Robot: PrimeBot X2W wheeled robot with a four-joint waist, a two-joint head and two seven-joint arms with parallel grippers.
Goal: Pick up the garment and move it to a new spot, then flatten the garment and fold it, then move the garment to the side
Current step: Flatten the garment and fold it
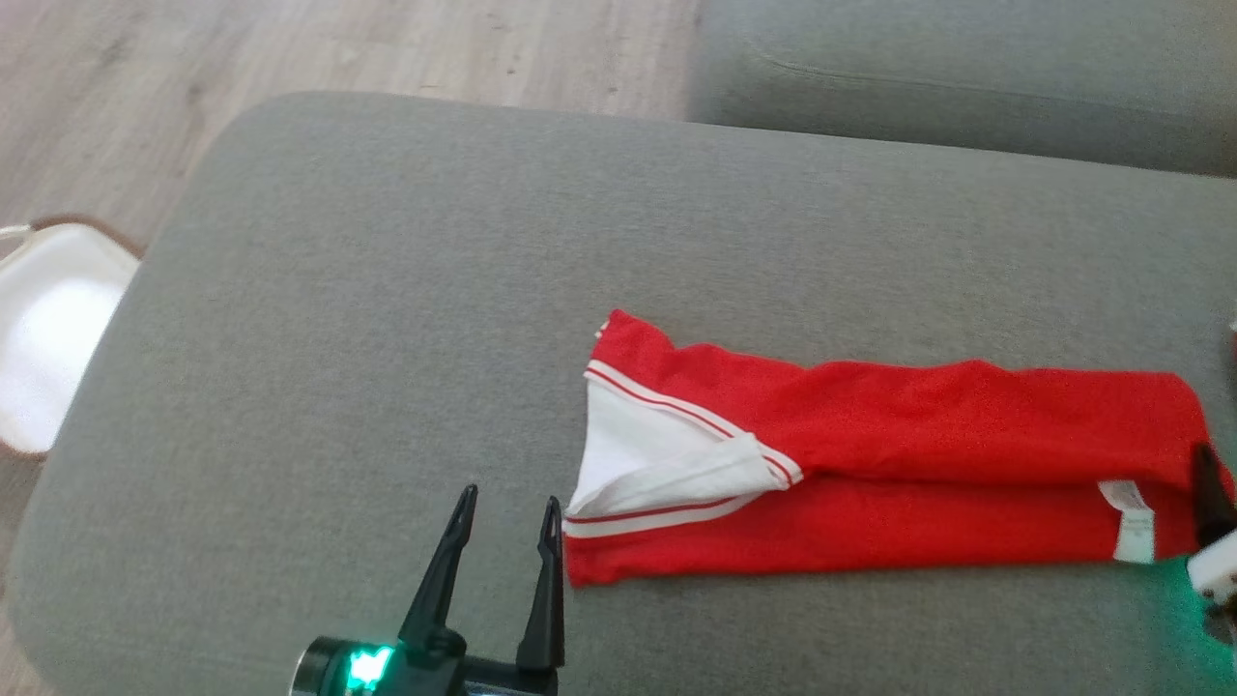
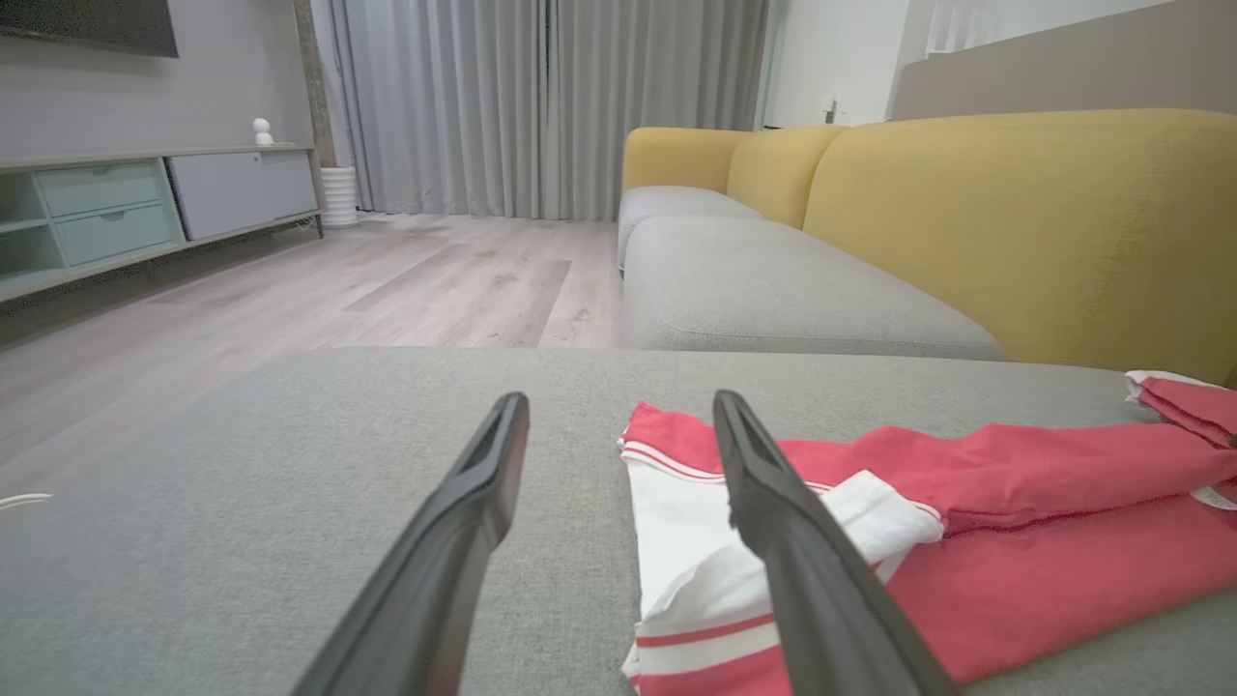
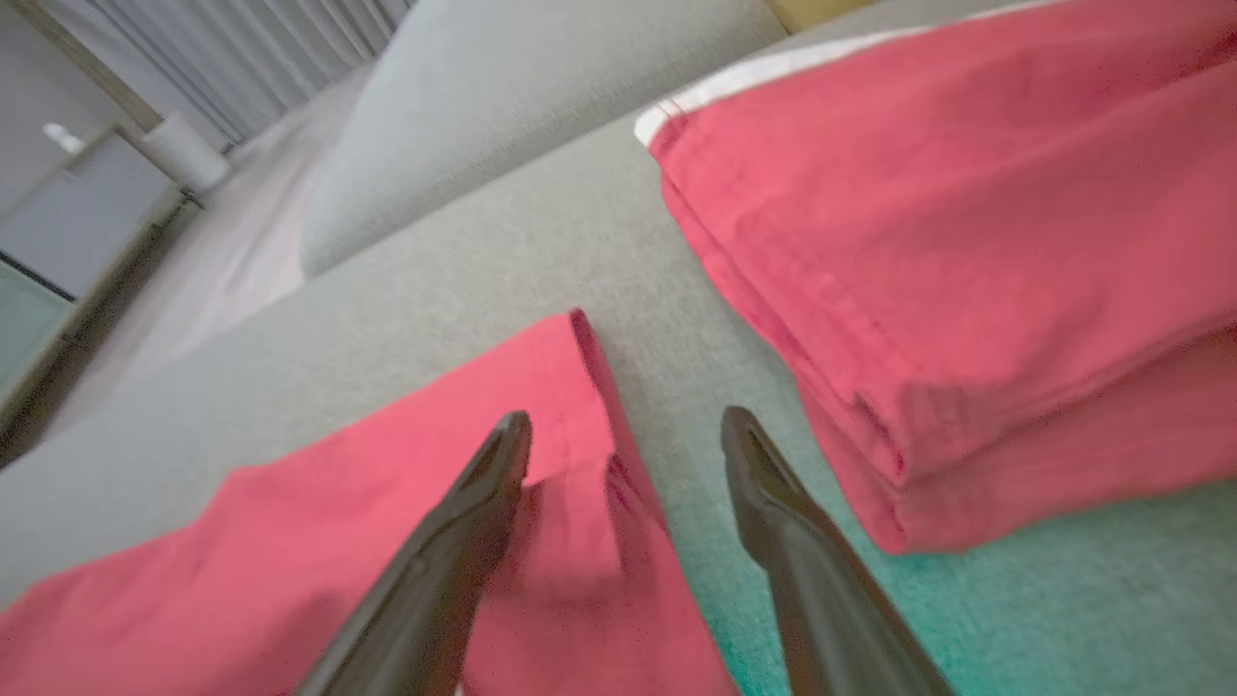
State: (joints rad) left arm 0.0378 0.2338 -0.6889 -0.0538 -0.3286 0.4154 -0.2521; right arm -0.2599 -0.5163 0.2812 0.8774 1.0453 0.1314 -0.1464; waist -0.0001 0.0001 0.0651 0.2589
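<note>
Left end effector (image 1: 510, 501) wide, lower middle, beside red garment (image 1: 918, 425); right end effector (image 3: 628, 425) wide, straddling garment edge.

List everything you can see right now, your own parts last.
garment: one, red with white trim, lying long on the cushion
folded pile: one, red, on the cushion past the garment's right end
cushion: one, grey, under the garment
sofa: one, grey seat and yellow back, behind the cushion
tub: one, white, on the floor left of the cushion
floor: pale wood
curtains: grey, far wall
cabinet: one, pale green and grey, along the wall
left gripper: dark, open, at the garment's left end
right gripper: dark, open, at the garment's right end
</note>
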